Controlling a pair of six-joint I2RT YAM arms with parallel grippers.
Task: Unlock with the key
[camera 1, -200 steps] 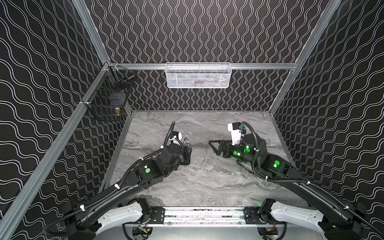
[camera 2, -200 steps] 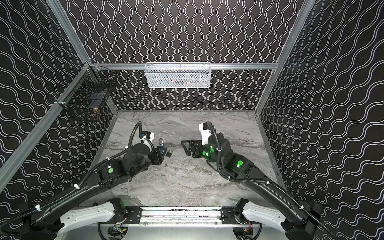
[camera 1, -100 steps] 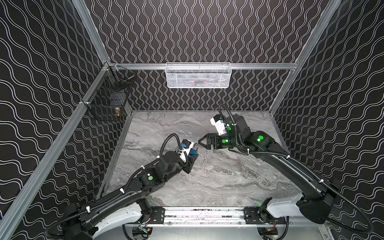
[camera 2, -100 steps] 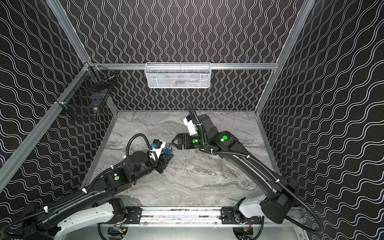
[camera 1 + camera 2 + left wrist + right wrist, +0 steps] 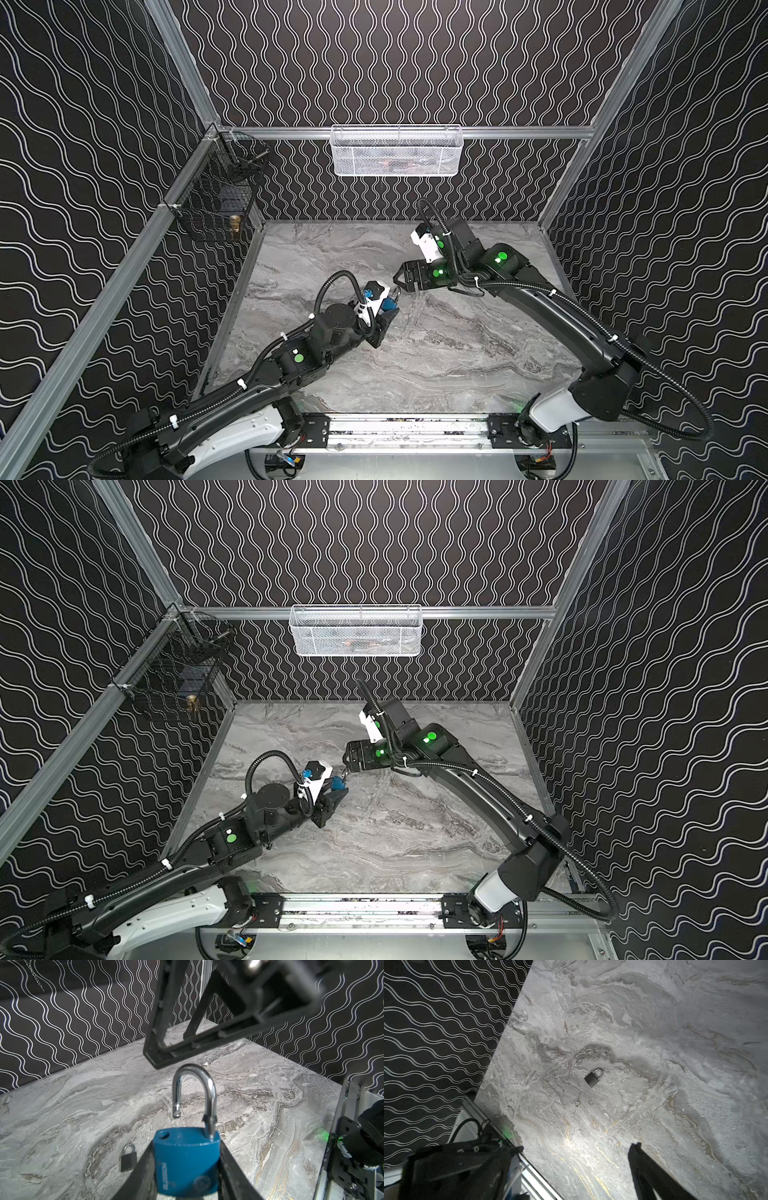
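Left pincer (image 5: 387,316) clamps the blue padlock (image 5: 187,1165). Its shackle (image 5: 194,1088) stands open (one leg clear of the body), just short of the released, empty right pincer (image 5: 400,284). Unlocking looks done; only setting down seems left.

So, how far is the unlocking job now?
Done: the blue padlock has its shackle open, one end free. In hand: the left gripper clamps that padlock; the right gripper is open near the shackle. Left, perhaps: a small dark padlock lies shut on the table.
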